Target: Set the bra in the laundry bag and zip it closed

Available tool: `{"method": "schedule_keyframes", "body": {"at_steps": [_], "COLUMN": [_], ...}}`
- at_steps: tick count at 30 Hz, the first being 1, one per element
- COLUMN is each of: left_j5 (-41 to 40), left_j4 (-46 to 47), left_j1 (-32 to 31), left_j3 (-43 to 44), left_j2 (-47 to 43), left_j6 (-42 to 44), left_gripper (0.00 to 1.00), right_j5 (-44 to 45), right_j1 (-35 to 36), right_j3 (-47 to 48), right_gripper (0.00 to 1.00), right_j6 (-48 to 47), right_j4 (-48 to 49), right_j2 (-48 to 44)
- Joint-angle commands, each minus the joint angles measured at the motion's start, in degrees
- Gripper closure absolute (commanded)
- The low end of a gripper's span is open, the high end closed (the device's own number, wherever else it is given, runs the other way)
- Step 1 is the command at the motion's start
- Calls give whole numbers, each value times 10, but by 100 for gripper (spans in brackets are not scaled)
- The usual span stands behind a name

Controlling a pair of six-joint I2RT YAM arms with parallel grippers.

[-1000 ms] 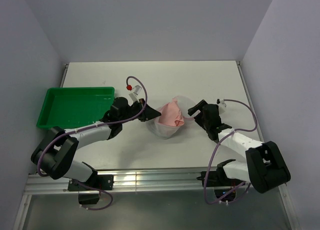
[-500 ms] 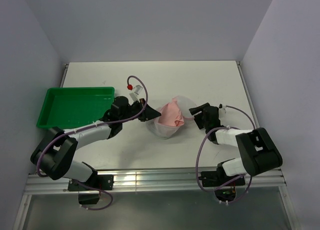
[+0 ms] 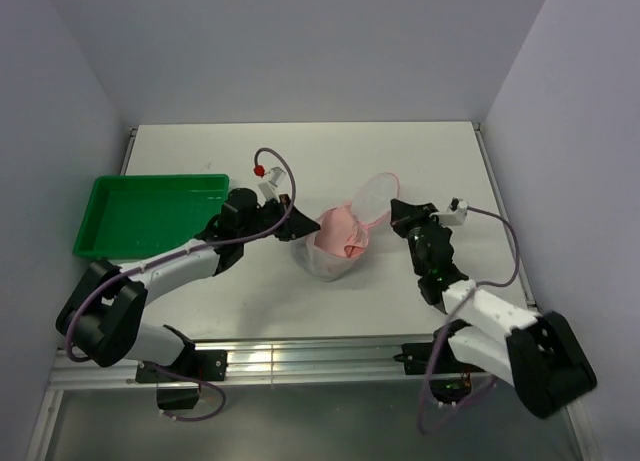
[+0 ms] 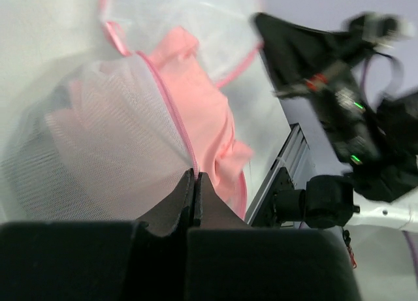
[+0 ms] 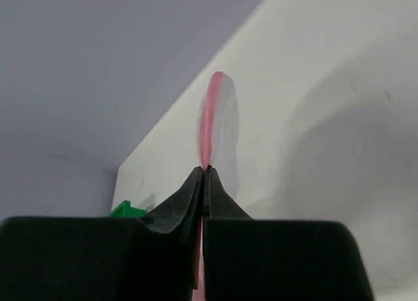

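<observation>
The laundry bag, white mesh with pink zipper trim, sits mid-table with its round lid flap raised. The pink bra lies bunched inside the opening. My left gripper is shut on the bag's pink rim at its left side; in the left wrist view the jaws pinch the trim beside the mesh and the bra. At the flap's right edge my right gripper is shut on the pink trim. In the right wrist view the flap stands edge-on above the closed jaws.
A green plastic tray stands at the table's left, behind my left arm; its corner shows in the right wrist view. The table's back edge meets the wall. Cables loop above both wrists.
My right gripper closed on the flap's pink trim and rose, lifting the flap open. The left gripper kept its hold on the rim.
</observation>
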Motion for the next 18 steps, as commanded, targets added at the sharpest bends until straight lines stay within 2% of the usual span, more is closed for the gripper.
{"method": "schedule_keyframes", "body": {"at_steps": [1, 2, 4, 7, 10, 14, 17, 18], "left_j5": [-20, -20, -29, -43, -40, -45, -69, -77], "left_j4": [7, -3, -29, -20, -39, -27, -90, -116], "left_j1": [-3, -3, -3, -3, -2, -3, -4, -5], "left_j3": [41, 52, 80, 72, 88, 67, 92, 96], "left_j2": [-17, -14, -13, -23, -4, -9, 5, 10], "left_j6": [4, 5, 14, 5, 3, -3, 34, 40], "left_gripper": [100, 100, 100, 100, 100, 100, 100, 95], "right_j5": [108, 153, 181, 165, 184, 171, 128, 120], "right_j1": [100, 125, 161, 209, 243, 260, 267, 267], "right_j3": [43, 55, 88, 120, 158, 180, 187, 187], "right_gripper": [100, 100, 100, 100, 100, 100, 100, 100], "right_j6": [-195, -229, -288, -326, -334, -369, -404, -413], "right_j4": [-42, -60, -124, -196, -290, -310, -313, -316], "right_j2": [-134, -160, -223, -260, -220, -189, -189, -189]}}
